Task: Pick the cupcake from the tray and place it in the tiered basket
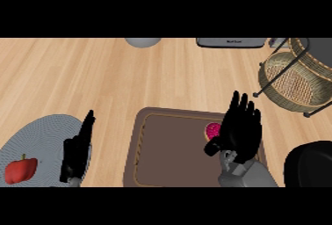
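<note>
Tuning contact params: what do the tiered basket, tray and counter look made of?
Tiered basket: looks like woven wicker, tan crisscross weave, on a thin dark frame, probably metal. Tray: matte brown with a lighter inlaid border line; plastic or wood, can't tell. Counter: light wood, visible grain and plank seams, low-sheen finish.
</note>
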Available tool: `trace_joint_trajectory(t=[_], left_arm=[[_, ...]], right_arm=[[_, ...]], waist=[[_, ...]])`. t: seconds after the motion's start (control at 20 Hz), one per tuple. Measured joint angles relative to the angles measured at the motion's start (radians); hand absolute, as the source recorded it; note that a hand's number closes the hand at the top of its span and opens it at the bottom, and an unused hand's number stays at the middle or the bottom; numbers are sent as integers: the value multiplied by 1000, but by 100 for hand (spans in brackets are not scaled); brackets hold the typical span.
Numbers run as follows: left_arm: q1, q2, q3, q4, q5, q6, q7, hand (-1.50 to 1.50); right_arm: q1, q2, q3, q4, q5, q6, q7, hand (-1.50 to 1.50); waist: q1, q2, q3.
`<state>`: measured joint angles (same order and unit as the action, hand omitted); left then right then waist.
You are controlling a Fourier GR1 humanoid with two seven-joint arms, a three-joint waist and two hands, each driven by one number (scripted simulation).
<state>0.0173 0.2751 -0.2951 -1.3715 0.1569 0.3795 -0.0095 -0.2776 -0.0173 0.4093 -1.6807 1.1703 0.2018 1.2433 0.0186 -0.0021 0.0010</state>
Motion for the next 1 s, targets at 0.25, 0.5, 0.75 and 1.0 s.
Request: trace_joint_trajectory(t=[0.25, 0.5, 0.75, 1.0], left_arm=[[9, 0, -1, -12, -2, -7, 0, 0], [11, 3, 8, -13, 1, -12, 7, 0], [5, 1, 16, -7, 5, -20, 9, 0], [5, -10, 18, -2, -3, -11, 4, 0]], right_arm=[[-30, 2, -24, 80, -37, 8, 1, -150], [-32, 2, -57, 130, -78, 32, -3, -150], [-66, 2, -94, 180, -116, 49, -6, -150], [-84, 3, -112, 220, -145, 56, -6, -150]], waist=[[4, 1, 0], [0, 0, -1], [-2, -1, -1], [-4, -2, 0]])
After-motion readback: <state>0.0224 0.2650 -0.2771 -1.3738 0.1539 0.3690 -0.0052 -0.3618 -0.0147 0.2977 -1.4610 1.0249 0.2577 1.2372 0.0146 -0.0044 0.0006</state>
